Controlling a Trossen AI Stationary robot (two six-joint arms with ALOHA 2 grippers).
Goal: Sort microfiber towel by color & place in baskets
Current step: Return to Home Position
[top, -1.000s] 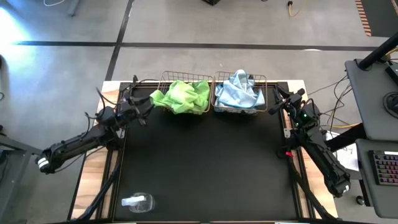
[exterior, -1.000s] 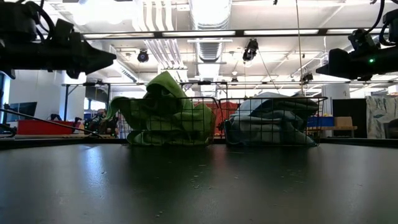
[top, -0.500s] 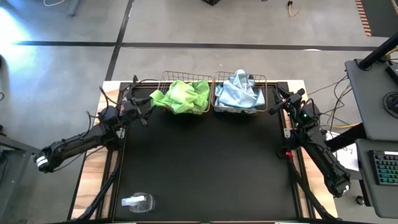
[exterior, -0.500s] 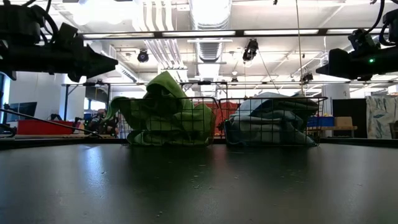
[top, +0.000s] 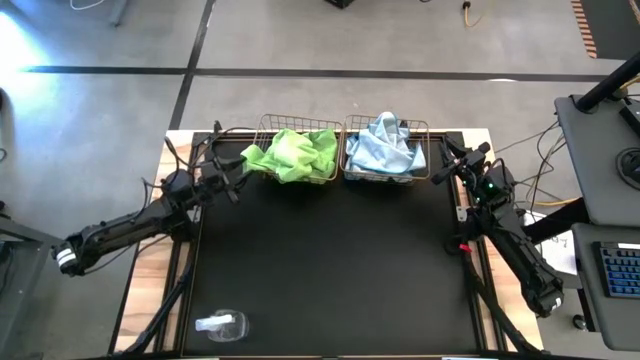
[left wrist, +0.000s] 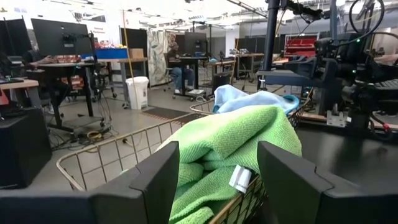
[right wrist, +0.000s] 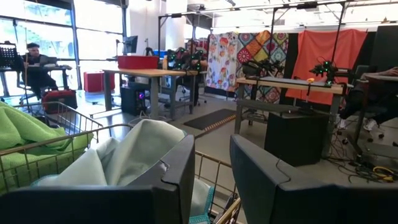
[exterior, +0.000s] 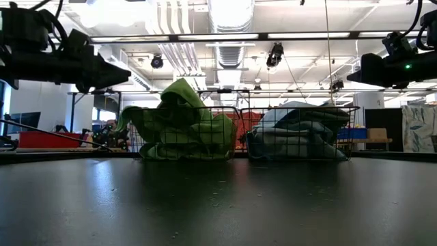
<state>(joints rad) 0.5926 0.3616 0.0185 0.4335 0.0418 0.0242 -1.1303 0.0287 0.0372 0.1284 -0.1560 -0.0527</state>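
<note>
Two wire baskets stand side by side at the far edge of the black mat. The left basket (top: 266, 128) holds lime green microfiber towels (top: 293, 153), heaped above its rim, with one corner hanging over the left side. The right basket (top: 427, 128) holds pale blue towels (top: 384, 148). My left gripper (top: 238, 176) hovers open just left of the green basket; its wrist view looks at the green towels (left wrist: 233, 140) between the fingers. My right gripper (top: 441, 168) hovers open just right of the blue basket, facing the blue towels (right wrist: 130, 155). Both are clear of the mat.
A clear plastic bottle (top: 221, 324) lies near the mat's front left corner. The black mat (top: 330, 270) stretches wide between the baskets and the near edge. Cables run beside both arms. A desk with a keyboard (top: 620, 270) stands off the table's right side.
My left gripper has tipped down a little, staying beside the green basket. The towels and baskets have not moved.
</note>
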